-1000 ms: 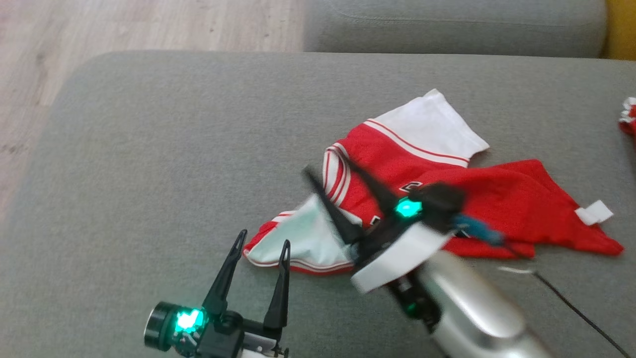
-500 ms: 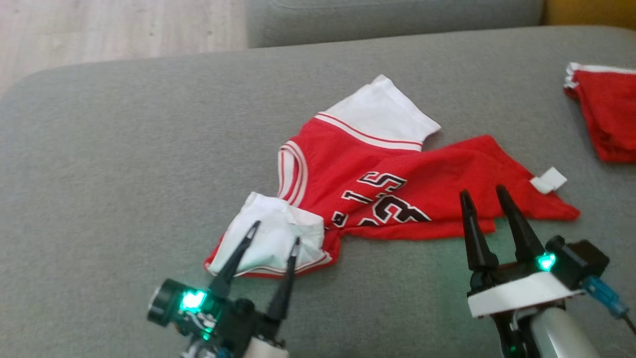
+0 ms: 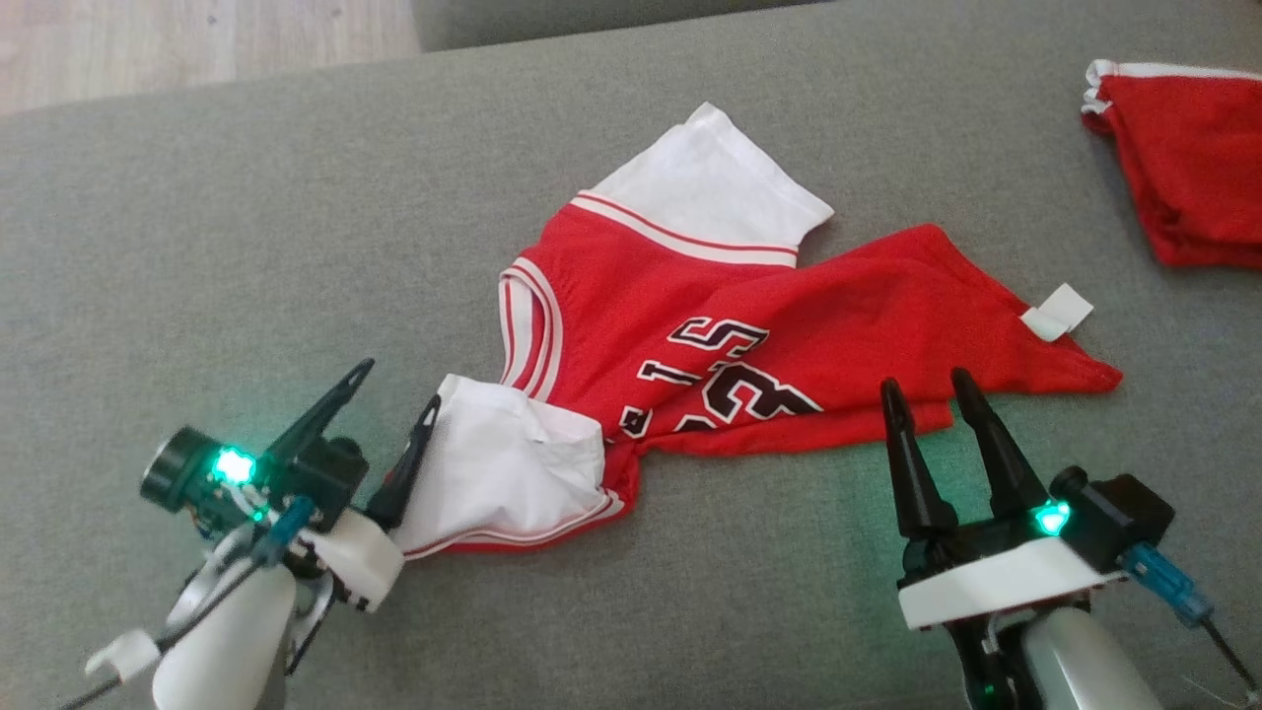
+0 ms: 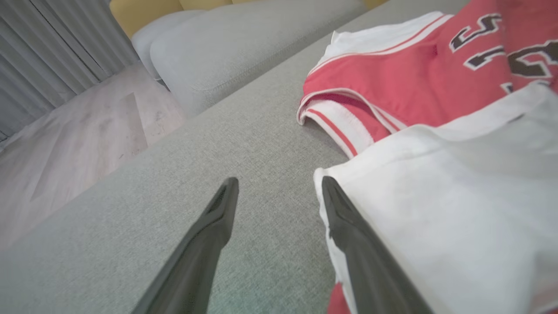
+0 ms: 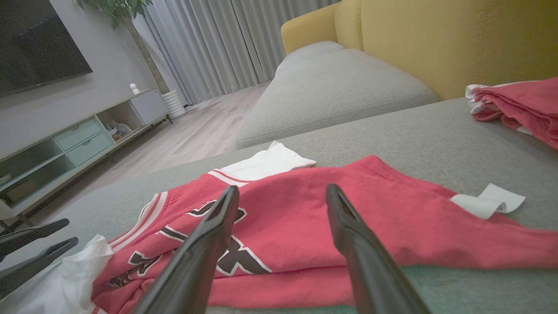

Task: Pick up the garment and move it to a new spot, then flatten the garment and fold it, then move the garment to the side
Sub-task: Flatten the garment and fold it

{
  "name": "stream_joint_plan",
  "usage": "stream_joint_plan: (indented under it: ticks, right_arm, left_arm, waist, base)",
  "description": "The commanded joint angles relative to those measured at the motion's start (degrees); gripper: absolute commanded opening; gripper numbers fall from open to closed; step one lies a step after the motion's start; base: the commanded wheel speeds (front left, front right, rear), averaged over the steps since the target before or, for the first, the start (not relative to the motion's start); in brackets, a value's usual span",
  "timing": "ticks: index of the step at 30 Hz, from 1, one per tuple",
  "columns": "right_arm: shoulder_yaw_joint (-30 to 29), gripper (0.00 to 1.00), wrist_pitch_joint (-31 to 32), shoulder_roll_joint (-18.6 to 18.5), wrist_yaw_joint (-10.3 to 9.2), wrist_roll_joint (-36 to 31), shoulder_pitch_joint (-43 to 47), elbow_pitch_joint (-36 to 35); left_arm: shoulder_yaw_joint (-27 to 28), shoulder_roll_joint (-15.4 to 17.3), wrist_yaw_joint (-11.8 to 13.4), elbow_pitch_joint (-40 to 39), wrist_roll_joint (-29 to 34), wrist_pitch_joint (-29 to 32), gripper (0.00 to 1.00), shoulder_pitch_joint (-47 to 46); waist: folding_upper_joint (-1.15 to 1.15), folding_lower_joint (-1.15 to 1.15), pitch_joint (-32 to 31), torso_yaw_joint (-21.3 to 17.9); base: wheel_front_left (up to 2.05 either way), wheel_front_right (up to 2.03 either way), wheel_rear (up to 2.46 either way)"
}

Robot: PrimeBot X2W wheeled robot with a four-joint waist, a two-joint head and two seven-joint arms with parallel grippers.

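Your left fingers (image 3: 406,459) stand wide and empty, one tip right at the edge of the garment's (image 3: 710,335) white sleeve (image 3: 503,463). Your right fingers (image 3: 909,463), equally wide, hold nothing; the red garment lies crumpled on the sofa (image 3: 246,247) just beyond their tips.

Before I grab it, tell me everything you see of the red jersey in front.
The red jersey is thin fabric with white sleeves, red-and-white striped trim, black white-edged numerals and a white tag at one edge. It lies crumpled and partly folded over itself on the grey sofa cushion, numerals up. The open left gripper sits at the edge of the near sleeve, the open right gripper by the lower hem; neither grips it.
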Motion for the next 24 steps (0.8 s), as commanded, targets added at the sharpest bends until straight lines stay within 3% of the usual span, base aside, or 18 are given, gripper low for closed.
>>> stream_joint_plan:
  ticks: [1,9,22,23,24]
  right_arm:
    - [1.4,1.0,-0.5,0.3,-0.04,-0.3,-1.8,-1.6]
    - [1.3,1.0,-0.5,0.7,-0.04,-0.3,-2.8,-1.4]
    - [0.4,1.0,-0.5,1.1,-0.04,-0.5,-3.6,-1.8]
    - [0.4,1.0,-0.5,1.2,-0.04,-0.5,-3.6,-1.8]
    - [0.3,1.0,-0.5,1.2,-0.04,-0.5,-3.6,-1.8]
  left_arm:
    - [1.6,1.6,0.0,-1.1,-0.2,0.0,1.0,-2.1]
    - [-3.4,1.7,-1.9,3.4,-2.4,3.1,1.0,-5.7]
    - [-14.7,4.5,-2.1,4.1,-4.9,4.6,1.0,-8.8]
    - [-15.9,4.8,-2.1,4.1,-5.8,5.2,0.86,-8.8]
    - [-17.1,5.2,-2.1,4.1,-6.6,5.7,0.33,-8.9]
  waist:
    - [0.0,0.0,0.5,-0.3]
    - [0.0,0.0,2.8,-1.3]
    - [0.0,0.0,4.0,-1.6]
    - [0.0,0.0,4.0,-1.6]
    - [0.0,0.0,3.9,-1.6]
  base:
    - [0.0,0.0,0.0]
    - [0.0,0.0,0.0]
    - [0.0,0.0,0.0]
    - [0.0,0.0,0.0]
    - [0.0,0.0,0.0]
